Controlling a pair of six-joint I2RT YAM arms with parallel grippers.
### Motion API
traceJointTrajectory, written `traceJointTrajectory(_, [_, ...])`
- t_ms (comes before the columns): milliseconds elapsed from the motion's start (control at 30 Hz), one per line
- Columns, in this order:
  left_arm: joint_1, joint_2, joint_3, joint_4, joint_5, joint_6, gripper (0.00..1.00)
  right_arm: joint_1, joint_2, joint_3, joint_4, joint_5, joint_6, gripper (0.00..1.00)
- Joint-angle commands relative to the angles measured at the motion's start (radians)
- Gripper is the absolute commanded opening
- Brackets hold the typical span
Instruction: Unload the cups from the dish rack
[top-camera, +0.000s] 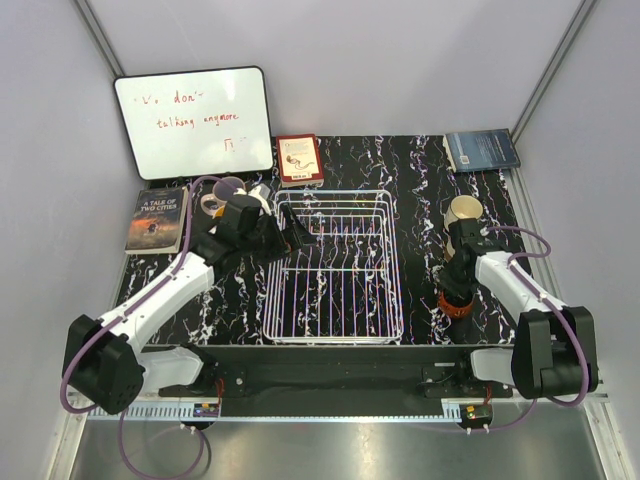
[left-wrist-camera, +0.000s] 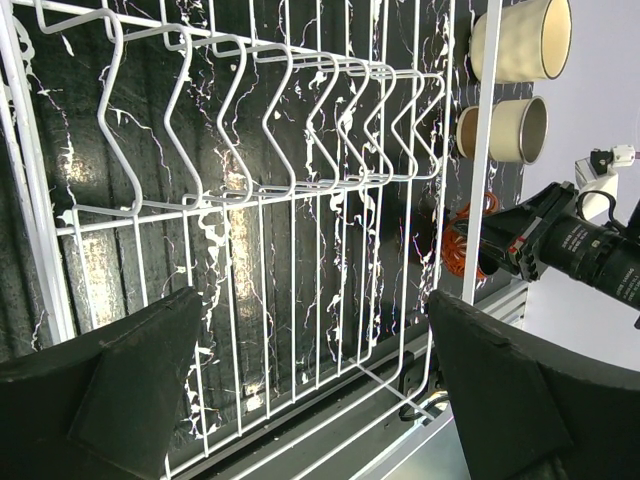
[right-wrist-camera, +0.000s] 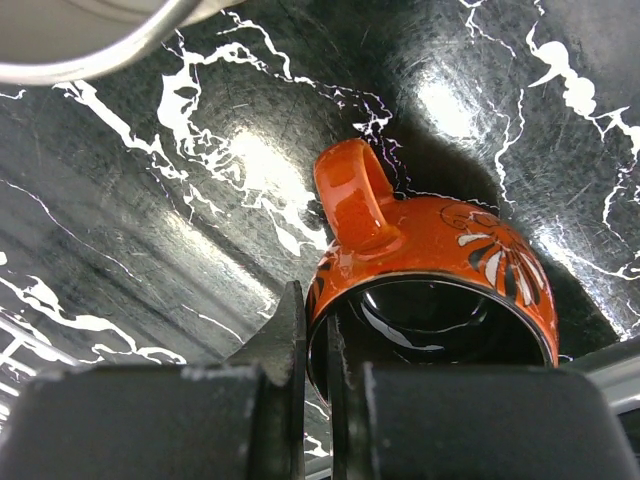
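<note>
The white wire dish rack (top-camera: 335, 265) sits mid-table, and no cup shows inside it (left-wrist-camera: 300, 250). My left gripper (top-camera: 292, 235) hangs open over the rack's far left corner with nothing between its fingers (left-wrist-camera: 110, 390). To the right of the rack, my right gripper (top-camera: 456, 290) is shut on the rim of the squat orange-red cup (right-wrist-camera: 440, 260), one finger inside and one outside. That cup (top-camera: 456, 305) is at or just above the tabletop. A cream cup (top-camera: 463, 212) stands beyond it, and the left wrist view shows a brown-based cup (left-wrist-camera: 505, 130) beside the cream one (left-wrist-camera: 520, 40). More cups (top-camera: 225, 195) stand left of the rack, partly hidden by my left arm.
A whiteboard (top-camera: 193, 122) leans at the back left. A red book (top-camera: 299, 160) lies behind the rack. There is a dark book (top-camera: 157, 218) at the left edge and a blue book (top-camera: 481, 150) at the back right. The table's near edge (top-camera: 330, 360) runs just below the rack.
</note>
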Motion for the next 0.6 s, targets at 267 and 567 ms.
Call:
traceJointTrajectory(267, [-0.004,0.011,0.043,0.034,-0.012,0.02,0.99,-0.007,-0.007,0.007,0.024,0.014,0.005,0.29])
traceJointTrajectory(567, [-0.007,0.003,0.04,0.034,-0.029,0.029,0.99,-0.008,-0.176,0.074,-0.085,-0.026,0.004,0.56])
